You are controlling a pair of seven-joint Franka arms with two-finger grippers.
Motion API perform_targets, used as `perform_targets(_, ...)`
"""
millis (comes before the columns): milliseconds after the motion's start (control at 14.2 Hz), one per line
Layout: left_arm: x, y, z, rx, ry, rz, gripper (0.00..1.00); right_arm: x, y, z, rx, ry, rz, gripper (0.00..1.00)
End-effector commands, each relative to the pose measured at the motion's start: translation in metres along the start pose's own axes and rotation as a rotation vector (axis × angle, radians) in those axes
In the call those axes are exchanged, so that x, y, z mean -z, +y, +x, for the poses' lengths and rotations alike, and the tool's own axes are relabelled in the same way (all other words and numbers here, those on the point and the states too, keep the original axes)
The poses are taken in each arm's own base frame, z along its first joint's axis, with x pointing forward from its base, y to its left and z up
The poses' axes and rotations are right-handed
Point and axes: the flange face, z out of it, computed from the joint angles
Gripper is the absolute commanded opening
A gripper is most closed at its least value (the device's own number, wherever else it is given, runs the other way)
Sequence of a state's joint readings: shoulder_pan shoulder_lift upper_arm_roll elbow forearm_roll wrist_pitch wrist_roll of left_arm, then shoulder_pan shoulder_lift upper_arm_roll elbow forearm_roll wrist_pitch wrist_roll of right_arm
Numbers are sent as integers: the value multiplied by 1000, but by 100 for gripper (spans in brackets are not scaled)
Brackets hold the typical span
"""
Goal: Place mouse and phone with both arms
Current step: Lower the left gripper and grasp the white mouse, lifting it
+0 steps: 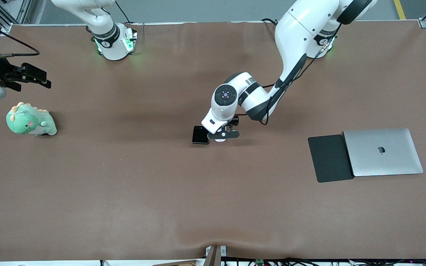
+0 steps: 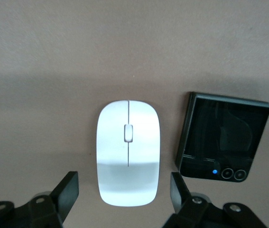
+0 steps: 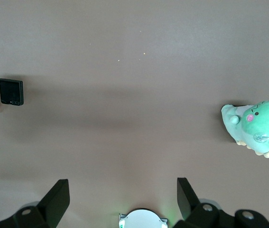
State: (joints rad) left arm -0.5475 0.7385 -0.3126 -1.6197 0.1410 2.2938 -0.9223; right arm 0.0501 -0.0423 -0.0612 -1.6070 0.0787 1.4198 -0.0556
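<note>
- Pincer of the left arm (image 2: pixel 125 194) hangs low over the mouse (image 2: pixel 128 152) at mid-tabletop (image 1: pixel 124 192), fingers (image 2: pixel 68 190) apart on either flank, not yet gripping.
- Right pincer (image 3: pixel 120 199) waits spread wide at the right arm's end, above bare table.
- Phone (image 2: pixel 219 142) lies just beside the mouse, toward the right arm's end.
- Squeeze evenly and centred, without nudging the phone.

The left gripper (image 2: pixel 125 192) straddles the mouse (image 2: pixel 128 152) with a gap at each finger, but the phone (image 2: pixel 222 142) lies just beside one finger (image 2: pixel 179 190), crowding that side. Wide bare table (image 1: pixel 213 207) surrounds the pair. The right gripper (image 3: pixel 122 199) hangs over bare table, the plush dinosaur (image 1: pixel 31 120) nearby.
</note>
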Motion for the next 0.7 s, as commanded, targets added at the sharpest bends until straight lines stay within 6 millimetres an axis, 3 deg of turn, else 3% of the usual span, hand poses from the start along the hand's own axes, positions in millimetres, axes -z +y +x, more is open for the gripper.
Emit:
perform_targets(0, -6, 3, 3, 2, 21, 6, 86, 0, -2, 3, 10, 11, 3, 100)
perform_targets(422, -32, 2, 2, 27, 2, 8, 85, -8, -27, 8, -34, 4, -4, 100)
perform_targets(632, -33, 3, 3, 28, 10, -6, 67, -17, -36, 7, -38, -14, -7, 100)
